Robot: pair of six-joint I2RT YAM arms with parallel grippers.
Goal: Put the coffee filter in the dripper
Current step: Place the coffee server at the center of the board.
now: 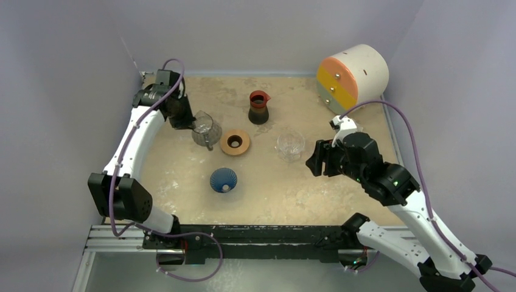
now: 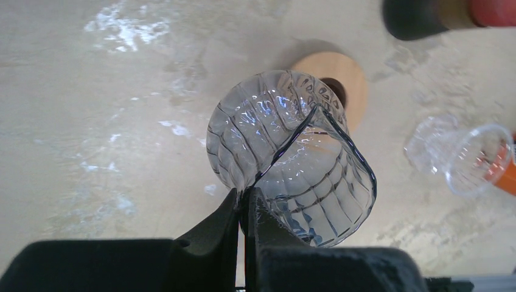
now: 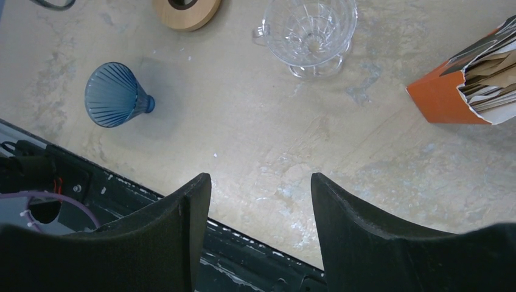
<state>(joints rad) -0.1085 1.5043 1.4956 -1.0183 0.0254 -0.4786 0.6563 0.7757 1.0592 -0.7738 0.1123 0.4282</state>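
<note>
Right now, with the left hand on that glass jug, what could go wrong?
The left hand pinches the jug by its thin glass rim alone; it could slip out or chip.
The dripper stands upright, but it may tip if nudged.
The right hand is open and empty, and the filters are stacked together in the box; it might pull several.

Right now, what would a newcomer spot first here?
The left gripper is pinched shut on the rim of a ribbed clear glass jug at the table's far left. The blue dripper sits alone at the middle front, no filter in it. The right gripper hangs open over bare table, an orange box of paper filters at its wrist view's right edge.
</note>
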